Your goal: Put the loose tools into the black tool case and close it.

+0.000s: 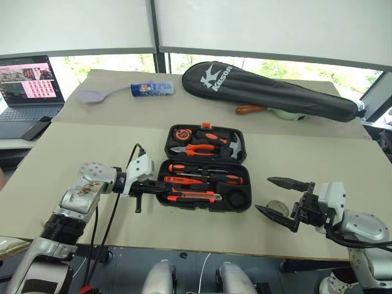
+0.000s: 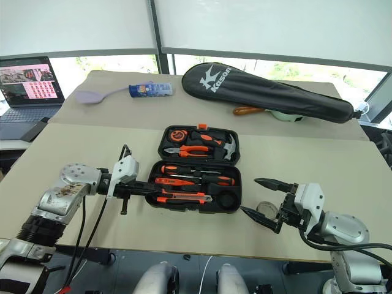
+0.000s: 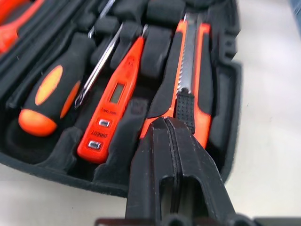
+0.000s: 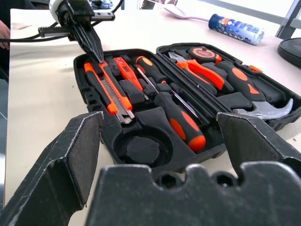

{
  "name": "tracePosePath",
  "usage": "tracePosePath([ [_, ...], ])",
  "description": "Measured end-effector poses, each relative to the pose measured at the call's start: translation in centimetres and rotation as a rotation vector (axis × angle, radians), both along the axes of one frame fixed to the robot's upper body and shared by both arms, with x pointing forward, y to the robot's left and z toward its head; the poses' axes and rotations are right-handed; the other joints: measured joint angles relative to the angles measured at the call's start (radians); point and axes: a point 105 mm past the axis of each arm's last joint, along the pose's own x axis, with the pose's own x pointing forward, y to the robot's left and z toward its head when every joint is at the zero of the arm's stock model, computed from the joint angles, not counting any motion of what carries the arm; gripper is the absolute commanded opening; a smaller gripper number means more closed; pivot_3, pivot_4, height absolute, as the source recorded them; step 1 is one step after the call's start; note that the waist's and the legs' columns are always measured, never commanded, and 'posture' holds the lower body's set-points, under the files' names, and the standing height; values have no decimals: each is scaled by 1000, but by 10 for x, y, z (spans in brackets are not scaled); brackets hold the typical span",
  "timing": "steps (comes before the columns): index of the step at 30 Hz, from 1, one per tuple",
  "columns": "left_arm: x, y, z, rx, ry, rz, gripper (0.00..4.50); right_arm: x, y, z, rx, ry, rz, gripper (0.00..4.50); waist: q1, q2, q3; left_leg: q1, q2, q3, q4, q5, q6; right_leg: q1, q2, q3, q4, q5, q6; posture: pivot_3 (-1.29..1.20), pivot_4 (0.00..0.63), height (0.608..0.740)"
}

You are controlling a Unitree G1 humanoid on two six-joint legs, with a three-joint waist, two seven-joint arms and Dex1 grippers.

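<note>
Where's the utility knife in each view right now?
Left eye: utility knife, front row of the case.
Right eye: knife, same row.
Left wrist: knife, just past the shut left gripper.
Right wrist: knife.
Shared landmark: tester screwdriver alongside.

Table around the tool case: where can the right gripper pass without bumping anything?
Bare table lies right of the black tool case, up to the racket bag, and above the open right gripper. A grey tape roll sits by that gripper. The case's left end is crowded: the shut left gripper rests at the utility knife.
</note>
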Motion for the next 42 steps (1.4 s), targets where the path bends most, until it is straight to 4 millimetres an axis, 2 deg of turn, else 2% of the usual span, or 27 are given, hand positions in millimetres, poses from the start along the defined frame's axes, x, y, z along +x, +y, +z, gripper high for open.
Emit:
tracePosePath([
  [10,3,-9,-7,11,-11,67,12,0,0,0,1,-2,-5,4500,0,3,-2,6,0,0,0,0,0,6,0,0,0,0,0,0,150,740],
  [12,3,-8,-4,-21,-35,72,12,-1,0,0,0,0,-5,4500,0,3,-2,6,0,0,0,0,0,5,0,0,0,0,0,0,150,740],
  [15,-1,0,-3,-163,-16,120,12,-5,-5,-2,-2,11,-26,4500,-3,3,-1,3,1,-2,0,0,0,2,0,0,1,0,0,0,150,740],
  [18,-3,14,14,-303,-39,170,723,-9,-18,4,-15,-6,-83,4500,-5,1,1,-2,1,-5,0,0,0,-2,-1,0,2,0,0,0,150,740],
  [20,-5,29,33,-372,-105,216,1507,-17,-35,7,-33,-3,-146,4500,-2,1,1,-2,2,-6,0,0,0,-2,-1,0,2,0,0,0,150,740],
  [22,-8,41,42,-381,-169,256,2086,-26,-50,8,-42,6,-205,4500,0,1,1,-1,1,-6,0,0,0,-1,-2,0,1,0,0,0,150,740],
  [23,-11,46,40,-373,-192,264,2510,-34,-57,5,-48,26,-242,4500,1,2,1,-1,1,-5,0,0,0,0,-2,0,0,0,0,0,150,740],
  [24,-15,51,36,-356,-207,276,2713,-42,-65,3,-54,40,-280,4500,3,2,1,0,1,-5,-1,0,0,0,-2,0,-1,0,0,0,150,740],
  [26,-26,66,15,-316,-181,323,3495,-63,-89,-6,-61,90,-402,4500,3,2,1,0,1,-3,-3,0,0,1,-2,0,-2,0,0,0,150,740],
  [27,-32,70,7,-316,-153,334,3905,-74,-101,-12,-65,119,-462,4500,3,1,1,0,2,-3,-3,0,0,0,-2,0,-2,0,0,0,150,740],
  [29,-40,71,1,-328,-127,311,4435,-89,-118,-15,-74,135,-548,4500,2,0,2,0,3,-4,-3,0,-1,0,-3,0,-3,0,0,0,150,740],
  [33,-59,68,1,-394,-86,240,4435,-136,-143,-29,-107,242,-704,4500,2,2,1,1,5,-4,-3,-1,-1,0,-4,0,-2,-6,-9,0,150,740],
  [36,-67,62,5,-421,-75,185,4435,-149,-144,-32,-119,286,-715,4500,-9,2,1,1,6,-4,-4,-1,-1,0,-4,1,-2,-6,-9,0,150,740],
  [39,-73,56,10,-427,-76,133,4435,-139,-135,-22,-150,261,-649,4500,-26,4,1,3,6,-3,-4,-1,-2,0,-5,2,-2,-7,-8,0,150,740],
  [42,-75,44,20,-459,-103,84,4435,-109,-109,-4,-228,236,-456,4500,-30,4,1,5,6,-2,-4,-1,-1,2,-5,3,-2,-8,-6,0,150,740],
])
